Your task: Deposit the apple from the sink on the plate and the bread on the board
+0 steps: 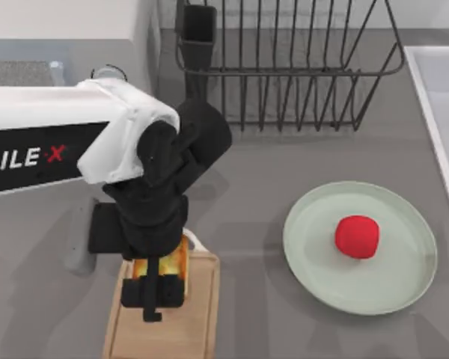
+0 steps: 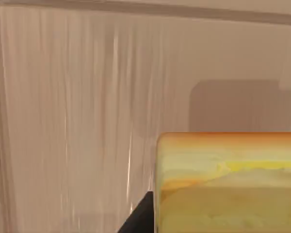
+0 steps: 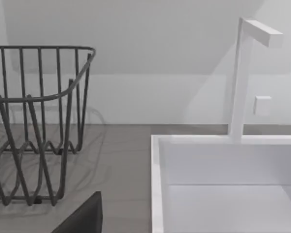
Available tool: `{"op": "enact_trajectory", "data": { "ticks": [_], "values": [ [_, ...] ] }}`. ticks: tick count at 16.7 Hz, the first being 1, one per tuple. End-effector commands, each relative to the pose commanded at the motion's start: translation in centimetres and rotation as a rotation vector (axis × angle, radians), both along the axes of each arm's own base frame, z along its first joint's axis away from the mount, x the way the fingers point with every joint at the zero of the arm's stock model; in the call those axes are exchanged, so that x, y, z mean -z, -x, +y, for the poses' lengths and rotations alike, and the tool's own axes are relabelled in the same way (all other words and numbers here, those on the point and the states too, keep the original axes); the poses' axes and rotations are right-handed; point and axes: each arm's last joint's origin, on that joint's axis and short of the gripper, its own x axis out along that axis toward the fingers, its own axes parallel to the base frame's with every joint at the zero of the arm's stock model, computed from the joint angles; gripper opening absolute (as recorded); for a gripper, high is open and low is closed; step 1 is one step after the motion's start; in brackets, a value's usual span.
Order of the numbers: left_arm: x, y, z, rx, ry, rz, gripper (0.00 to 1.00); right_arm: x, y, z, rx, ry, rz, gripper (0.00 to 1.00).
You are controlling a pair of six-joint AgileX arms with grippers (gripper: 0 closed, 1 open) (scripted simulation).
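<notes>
The bread, golden-orange on top, sits between the black fingers of my left gripper, which is shut on it over the far end of the wooden board. In the left wrist view the bread looms close above the board's pale wood. The red apple rests on the mint-green plate, right of the board. The sink runs along the right edge, and its white rim appears in the right wrist view, where a dark part of my right gripper also shows.
A dark wire dish rack stands at the back, with a black holder at its left corner; the rack sits left of the sink. A white faucet rises behind the basin. Grey counter lies between board and plate.
</notes>
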Motion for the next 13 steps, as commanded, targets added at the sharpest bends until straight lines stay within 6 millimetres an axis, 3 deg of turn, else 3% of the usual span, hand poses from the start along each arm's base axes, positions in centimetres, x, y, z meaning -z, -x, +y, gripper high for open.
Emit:
{"op": "enact_trajectory", "data": {
  "ticks": [6,10,13],
  "values": [
    [2.0,0.2,0.0,0.002,0.001,-0.002,0.00,0.0,0.0,0.0,0.000,0.000,0.000,1.00],
    [2.0,0.2,0.0,0.002,0.000,-0.001,0.00,0.0,0.0,0.0,0.000,0.000,0.000,1.00],
    [2.0,0.2,0.0,0.002,0.000,-0.001,0.23,0.0,0.0,0.0,0.000,0.000,0.000,1.00]
  ]
}}
